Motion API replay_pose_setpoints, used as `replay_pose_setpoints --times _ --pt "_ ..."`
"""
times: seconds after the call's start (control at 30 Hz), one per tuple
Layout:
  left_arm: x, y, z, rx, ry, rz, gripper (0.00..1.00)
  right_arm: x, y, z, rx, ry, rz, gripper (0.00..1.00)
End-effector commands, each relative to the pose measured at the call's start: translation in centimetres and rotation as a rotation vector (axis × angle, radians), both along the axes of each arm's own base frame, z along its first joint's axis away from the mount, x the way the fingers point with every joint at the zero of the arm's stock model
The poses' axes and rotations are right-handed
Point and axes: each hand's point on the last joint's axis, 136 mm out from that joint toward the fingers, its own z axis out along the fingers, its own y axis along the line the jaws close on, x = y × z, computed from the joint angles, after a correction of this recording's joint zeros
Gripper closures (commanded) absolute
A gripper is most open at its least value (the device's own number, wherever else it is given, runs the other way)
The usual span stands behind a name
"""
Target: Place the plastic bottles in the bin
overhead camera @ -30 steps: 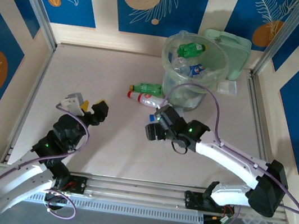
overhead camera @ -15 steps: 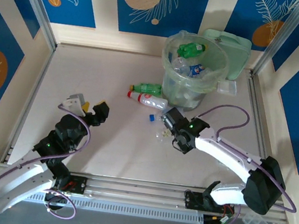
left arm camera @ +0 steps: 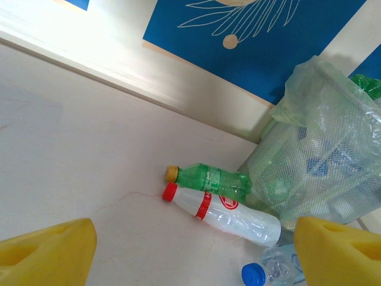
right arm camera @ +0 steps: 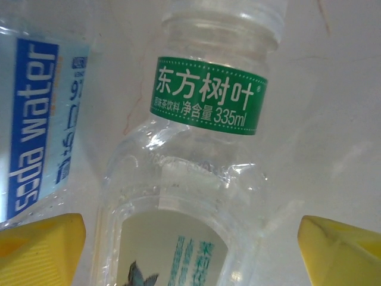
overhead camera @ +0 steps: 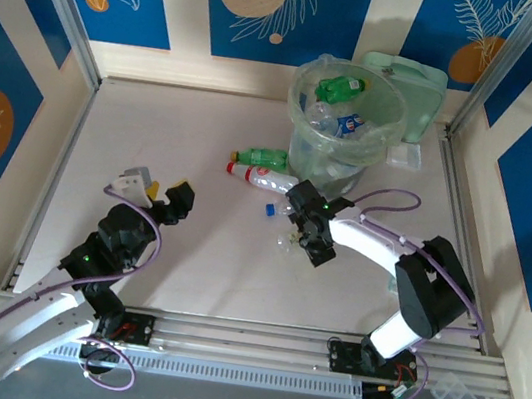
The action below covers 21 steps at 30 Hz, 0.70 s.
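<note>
Clear plastic, slick, is what sits between the pads of the right gripper [right arm camera: 190,250], which stand wide apart and touch nothing. The likely slip is a squeeze on the rounded shoulder that squirts the clear bottle [right arm camera: 199,173] out across the table [overhead camera: 206,129]. A second risk is the soda-water bottle [right arm camera: 36,113], lying just beside it at 9 o'clock. The pad on that side could catch it and spoil the grip (or drag both along). In the wrist view the clear bottle runs straight up the middle, neck toward 12 o'clock, well centred between the pads. From above, the bin [overhead camera: 299,149] stands near, at about 1 o'clock of that gripper, with bottles inside and a green one lying on top, so a careless drop might bounce out. The left gripper [overhead camera: 160,195] is parted too and empty, well apart at 9 o'clock. In its wrist view the green bottle [left arm camera: 208,179] and white bottle [left arm camera: 229,215] lie touching a little below the middle, just beside the bin.
</note>
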Motion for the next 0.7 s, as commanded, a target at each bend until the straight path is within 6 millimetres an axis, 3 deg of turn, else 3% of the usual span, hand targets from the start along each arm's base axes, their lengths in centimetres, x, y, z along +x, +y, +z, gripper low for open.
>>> replay_pose_setpoints --times 0.0,0.33,0.57,0.67 --pt "0.0 0.1 0.1 0.006 -0.013 0.005 0.14 0.5 0.6 -0.3 0.032 0.016 -0.022 0.11" --pt "0.0 0.3 0.0 0.009 -0.011 0.018 0.14 -0.3 -0.4 -1.5 0.013 0.043 -0.036 0.35" --pt "0.0 0.3 -0.2 0.011 -0.007 0.021 0.14 -1.0 -1.4 -0.5 -0.097 0.046 0.1 0.52" --pt "0.1 0.3 -0.3 0.011 -0.004 0.021 0.14 -1.7 -1.4 -0.2 -0.179 0.074 0.235 0.54"
